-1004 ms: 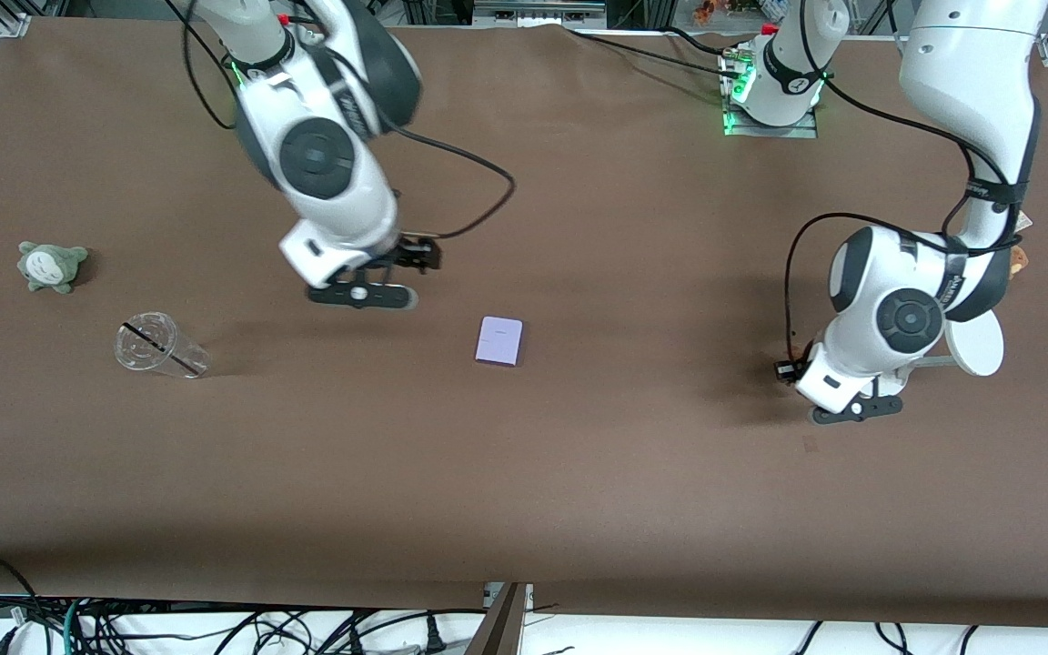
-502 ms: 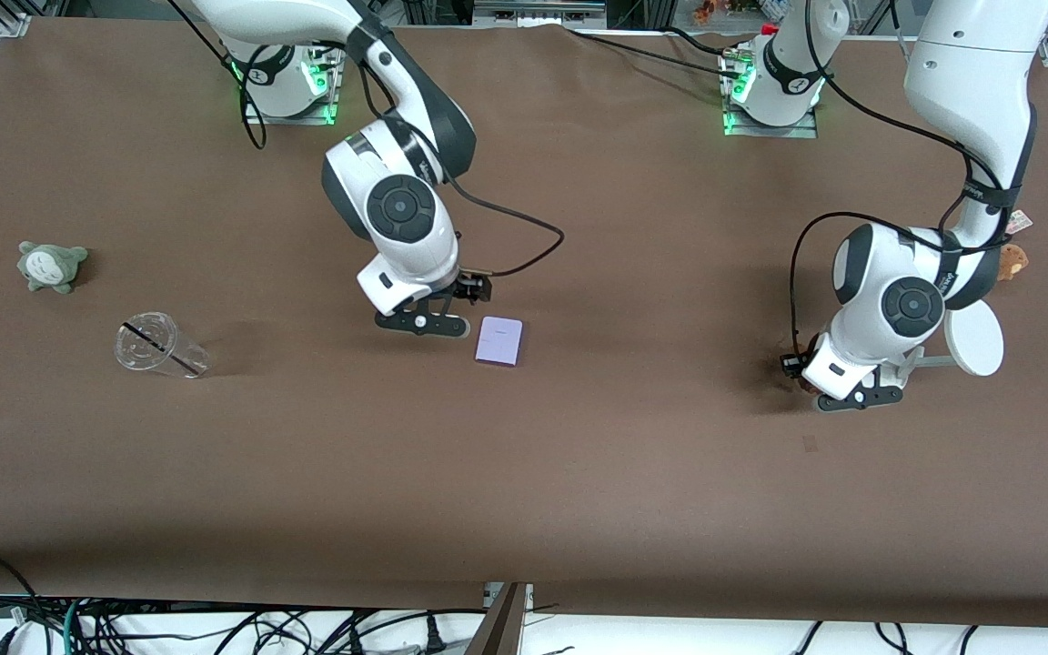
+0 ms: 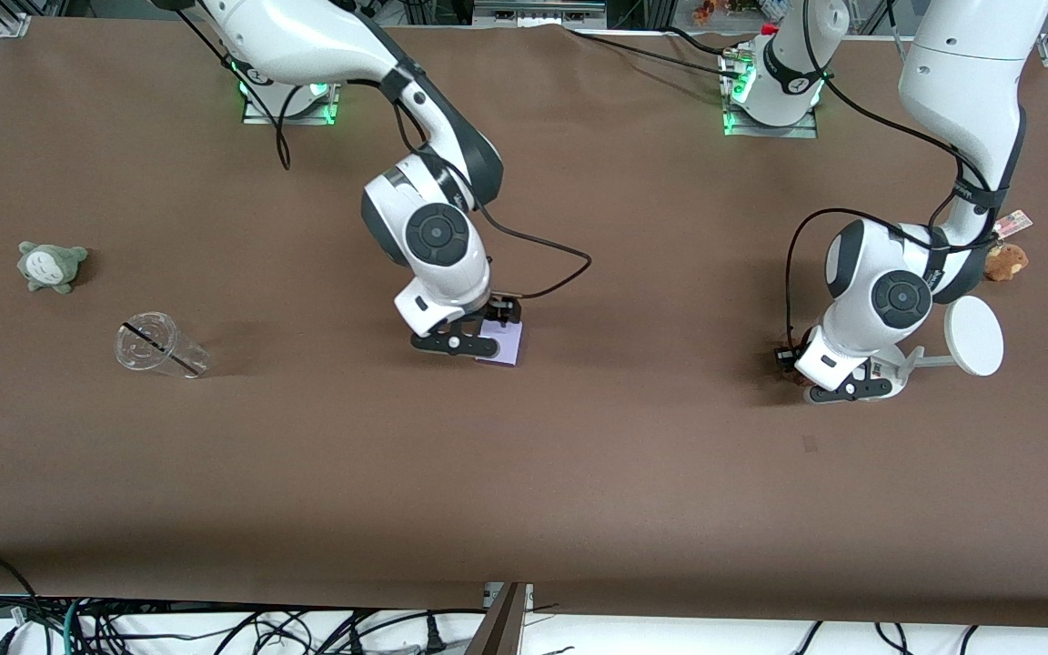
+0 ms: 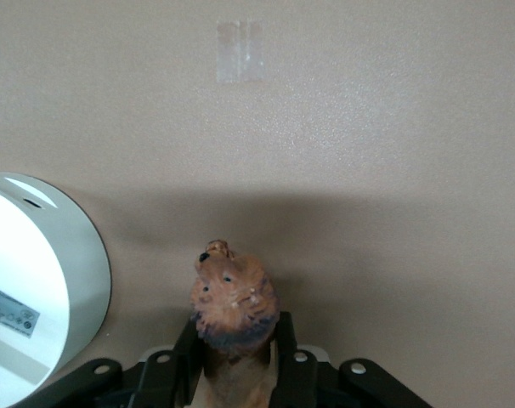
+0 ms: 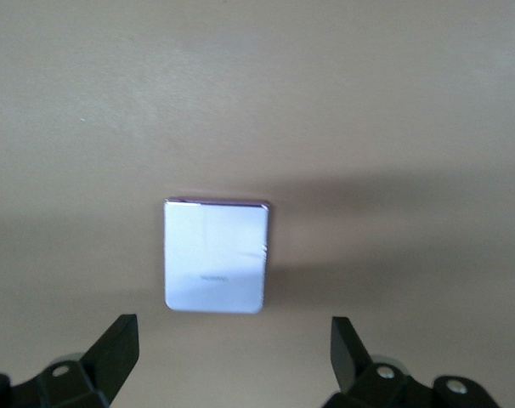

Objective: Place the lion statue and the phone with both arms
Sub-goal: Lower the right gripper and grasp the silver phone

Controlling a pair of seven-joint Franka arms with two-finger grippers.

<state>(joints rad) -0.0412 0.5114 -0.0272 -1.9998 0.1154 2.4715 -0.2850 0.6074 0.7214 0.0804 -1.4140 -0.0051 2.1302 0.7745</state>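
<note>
The right gripper [image 5: 232, 357] hovers spread wide over the phone [image 3: 503, 342] (flat, mid-table), apparently lining up a grasp; the left gripper [image 4: 234, 361] pinches the lion statue [image 4: 231, 297] beside the white stand [image 3: 973, 335].

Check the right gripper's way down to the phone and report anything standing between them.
Nothing visible does. The right gripper hangs open over the phone, which lies flat on bare table, with only air between its fingers and the slab.
</note>
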